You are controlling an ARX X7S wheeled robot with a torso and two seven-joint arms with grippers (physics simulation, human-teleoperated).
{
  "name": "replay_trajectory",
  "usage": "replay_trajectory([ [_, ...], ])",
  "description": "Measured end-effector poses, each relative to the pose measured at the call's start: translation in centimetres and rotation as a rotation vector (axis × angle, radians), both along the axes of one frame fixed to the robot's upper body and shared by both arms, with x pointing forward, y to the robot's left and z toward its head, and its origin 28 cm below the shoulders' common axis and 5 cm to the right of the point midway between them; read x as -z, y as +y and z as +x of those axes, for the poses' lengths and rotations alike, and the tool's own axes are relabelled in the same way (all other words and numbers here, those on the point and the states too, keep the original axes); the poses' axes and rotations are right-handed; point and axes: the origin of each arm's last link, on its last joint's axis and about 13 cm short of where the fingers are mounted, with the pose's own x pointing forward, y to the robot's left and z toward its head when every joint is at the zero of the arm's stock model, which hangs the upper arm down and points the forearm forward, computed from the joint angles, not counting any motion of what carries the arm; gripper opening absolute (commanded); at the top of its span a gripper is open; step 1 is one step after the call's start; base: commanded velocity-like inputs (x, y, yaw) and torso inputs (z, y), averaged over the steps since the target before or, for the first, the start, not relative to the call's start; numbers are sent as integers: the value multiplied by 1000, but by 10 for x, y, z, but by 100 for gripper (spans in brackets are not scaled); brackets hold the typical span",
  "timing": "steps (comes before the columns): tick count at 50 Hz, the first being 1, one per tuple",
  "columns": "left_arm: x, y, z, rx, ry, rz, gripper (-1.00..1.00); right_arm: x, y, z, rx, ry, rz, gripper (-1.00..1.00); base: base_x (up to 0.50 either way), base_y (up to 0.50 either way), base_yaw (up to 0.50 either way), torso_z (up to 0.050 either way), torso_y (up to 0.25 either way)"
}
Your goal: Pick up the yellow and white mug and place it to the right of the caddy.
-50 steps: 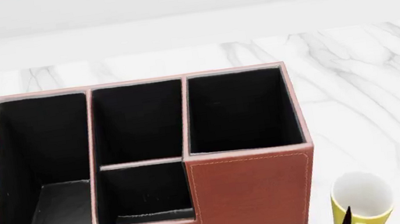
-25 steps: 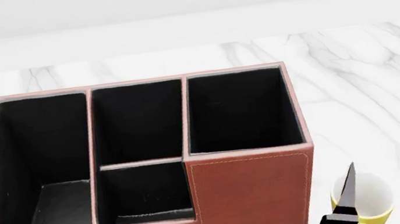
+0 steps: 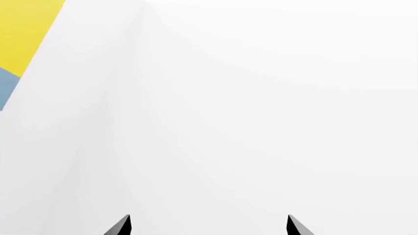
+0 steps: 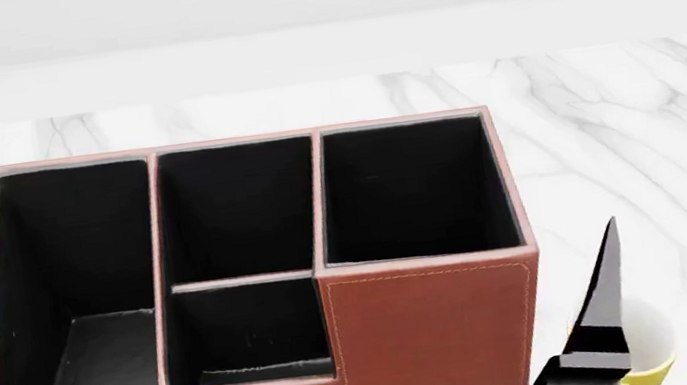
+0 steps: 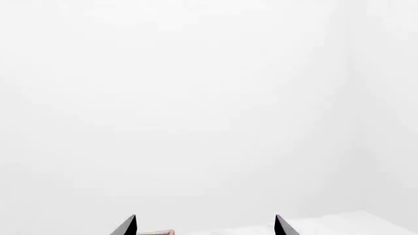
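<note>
Two black fingertips of your right gripper (image 5: 205, 226) stand spread apart with nothing between them; from the head camera one finger (image 4: 601, 303) rises in front of the yellow and white mug (image 4: 649, 352). That mug sits on the marble table (image 4: 659, 138), just right of the caddy (image 4: 431, 332). Your left gripper (image 3: 207, 226) is likewise spread, holding nothing.

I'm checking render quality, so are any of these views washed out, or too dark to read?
Both wrist views are nearly blank white, showing dark fingertips. The head view is evenly lit and sharp, though the caddy compartments are near black and the yellow and white mug is partly hidden.
</note>
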Motion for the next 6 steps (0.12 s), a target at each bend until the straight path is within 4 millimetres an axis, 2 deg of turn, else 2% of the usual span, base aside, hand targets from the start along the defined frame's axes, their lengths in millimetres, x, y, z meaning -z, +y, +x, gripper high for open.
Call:
replay_trajectory([
  [6,0,0,0,0,0,0,100,-14,3,-10,-10,-51,-16,100,0,0,0,0,0],
])
